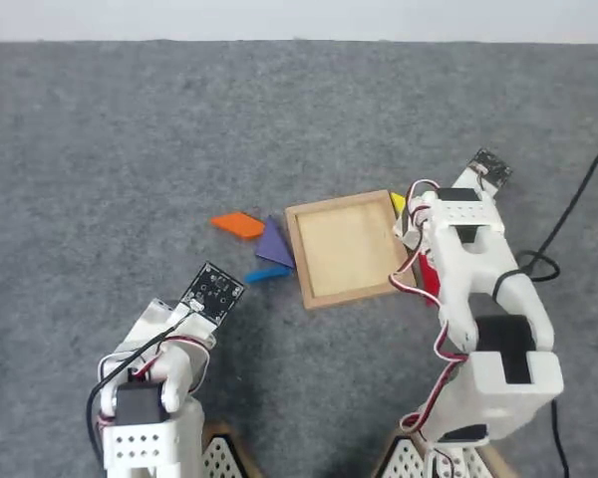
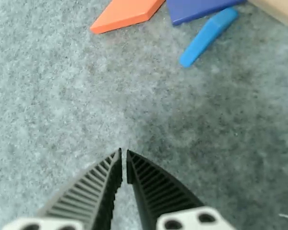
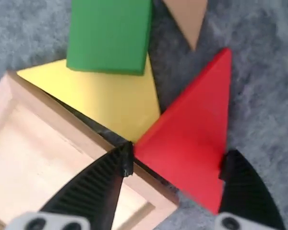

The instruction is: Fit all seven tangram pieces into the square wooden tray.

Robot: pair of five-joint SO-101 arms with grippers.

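With the right gripper (image 3: 177,162) fingers spread wide astride the red triangle (image 3: 197,129), close squarely on its edges, clear of the tray (image 3: 33,163) rim.

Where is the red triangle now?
Right wrist view: the red triangle lies against the wooden tray, beside the yellow triangle, between the fingers of the right end effector.

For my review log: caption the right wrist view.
Open right hand straddles red triangle at the tray corner; yellow triangle, green square nearby.
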